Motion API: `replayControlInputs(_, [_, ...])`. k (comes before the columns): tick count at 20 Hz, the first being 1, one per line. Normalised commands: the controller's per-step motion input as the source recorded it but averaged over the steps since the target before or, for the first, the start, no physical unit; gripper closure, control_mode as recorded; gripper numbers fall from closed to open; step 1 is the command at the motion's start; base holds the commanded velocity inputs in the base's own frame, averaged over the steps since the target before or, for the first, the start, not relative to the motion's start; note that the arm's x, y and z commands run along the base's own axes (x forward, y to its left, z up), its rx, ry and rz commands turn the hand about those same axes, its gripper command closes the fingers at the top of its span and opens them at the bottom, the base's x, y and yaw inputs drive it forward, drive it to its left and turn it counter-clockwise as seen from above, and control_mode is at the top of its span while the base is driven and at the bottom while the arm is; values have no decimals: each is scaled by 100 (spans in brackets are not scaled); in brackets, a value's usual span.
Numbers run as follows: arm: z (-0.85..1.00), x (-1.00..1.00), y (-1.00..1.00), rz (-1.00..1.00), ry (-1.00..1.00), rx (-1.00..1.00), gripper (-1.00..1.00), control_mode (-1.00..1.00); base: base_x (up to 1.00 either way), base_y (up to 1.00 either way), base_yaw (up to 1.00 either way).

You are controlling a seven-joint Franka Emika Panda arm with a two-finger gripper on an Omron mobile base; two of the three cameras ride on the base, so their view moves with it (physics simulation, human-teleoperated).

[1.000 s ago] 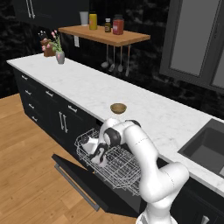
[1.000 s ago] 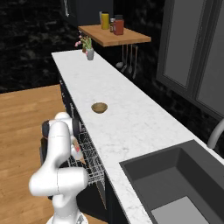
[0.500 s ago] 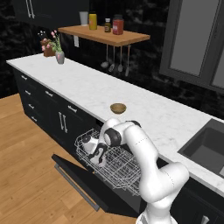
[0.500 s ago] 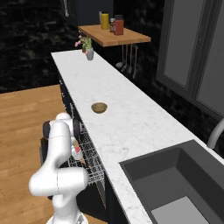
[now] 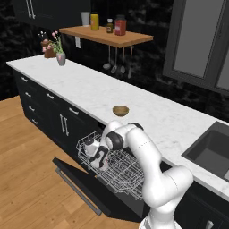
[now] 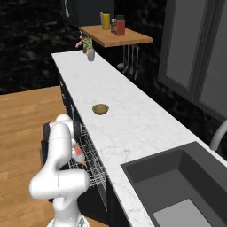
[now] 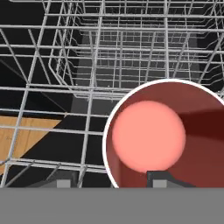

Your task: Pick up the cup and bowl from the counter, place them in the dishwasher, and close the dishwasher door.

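Black cabinets carry the long white counter [image 5: 89,89] in the left base view, where the bowl [image 5: 120,110] sits at about 12 o'clock from the bent arm. That arm folds down into the pulled-out dishwasher [image 5: 117,172] rack, its gripper [image 5: 99,160] low among the wires, above the lowered dishwasher door [image 5: 85,188].

From the right base view, the arm's elbow stands high and the cup [image 6: 79,154] shows in the rack.

Looking along the hand, the cup [image 7: 168,135] lies at 4 o'clock, red inside showing; one finger [image 7: 158,178] reaches into it and the other [image 7: 61,181] stands outside, so the jaws are apart.
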Motion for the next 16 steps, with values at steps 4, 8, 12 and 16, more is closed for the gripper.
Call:
replayControlInputs(4, [6, 0, 1, 0, 0, 0, -100, -100, 0, 0, 0])
replayControlInputs(8, [77, -35, 6, 0, -7, 0, -100, -100, 0, 0, 0])
replayControlInputs(12, [100, -51, 18, 3, 0, 0, -100, -100, 0, 0, 0])
replayControlInputs(16, [100, -40, 13, 10, 0, 0, -100, -100, 0, 0, 0])
